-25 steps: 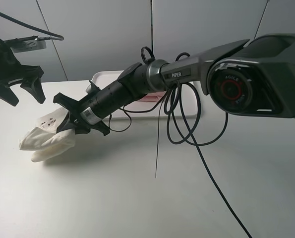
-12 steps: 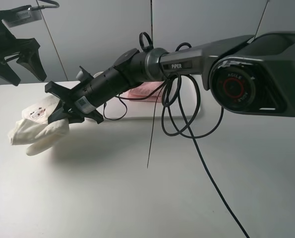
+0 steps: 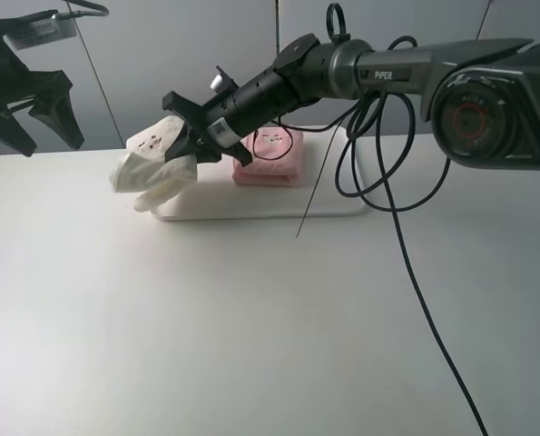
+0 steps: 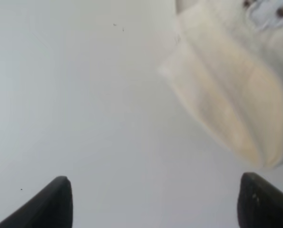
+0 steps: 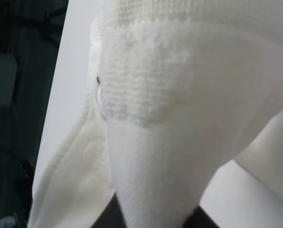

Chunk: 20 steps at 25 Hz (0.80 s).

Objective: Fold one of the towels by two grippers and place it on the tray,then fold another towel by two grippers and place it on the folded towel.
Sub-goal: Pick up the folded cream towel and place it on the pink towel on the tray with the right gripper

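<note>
Exterior high view: over the last second the right tool [image 3: 200, 138] has carried the folded white towel [image 3: 152, 168] up off the desk [image 3: 251, 327] at the left of the frame and swung it toward the upper centre, so it now hangs in the air over the left end of the tray [image 3: 342, 204], clamped in the nearly shut jaws. That puts the second towel close to its goal: the pink towel [image 3: 271, 156] already lies folded on the tray, just right of the hanging bundle, and what remains, as I judge it, is to bring the white one over it and let go. The left tool [image 3: 35, 113] has drawn back and up to the upper left of the frame, jaws spread wide and holding nothing; its wrist view shows both black fingertips [image 4: 55, 202] apart over bare desk. The white towel is thick looped terry, limp, sagging in soft rounded folds, with a small dark mark on top. The pink one is a neat squarish pad of similar cloth. The tray is smooth white plastic, rectangular with rounded corners and a low rim.
</note>
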Each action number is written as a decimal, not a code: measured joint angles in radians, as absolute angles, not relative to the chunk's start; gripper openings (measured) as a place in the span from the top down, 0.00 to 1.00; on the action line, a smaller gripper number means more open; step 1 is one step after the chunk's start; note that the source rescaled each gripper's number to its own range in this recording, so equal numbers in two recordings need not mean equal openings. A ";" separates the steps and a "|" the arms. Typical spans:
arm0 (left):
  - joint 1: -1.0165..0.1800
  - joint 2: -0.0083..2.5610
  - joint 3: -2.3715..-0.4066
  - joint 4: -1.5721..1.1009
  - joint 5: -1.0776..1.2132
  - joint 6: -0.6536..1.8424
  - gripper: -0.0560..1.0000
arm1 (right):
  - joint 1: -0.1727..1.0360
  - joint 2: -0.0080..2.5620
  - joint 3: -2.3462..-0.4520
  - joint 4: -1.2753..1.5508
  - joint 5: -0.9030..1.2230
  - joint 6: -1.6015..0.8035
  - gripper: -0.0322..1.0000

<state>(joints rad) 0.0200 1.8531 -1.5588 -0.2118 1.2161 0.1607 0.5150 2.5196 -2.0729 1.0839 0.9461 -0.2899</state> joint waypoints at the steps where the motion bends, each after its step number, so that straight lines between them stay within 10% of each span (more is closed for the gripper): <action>1: 0.020 1.858 -1.559 -0.214 1.216 0.161 0.09 | 0.492 2.520 -2.073 1.092 0.954 -0.292 0.84; 20: 0.020 1.898 -1.559 -0.234 1.216 0.162 0.09 | 0.360 2.520 -2.142 1.151 1.012 -0.320 0.84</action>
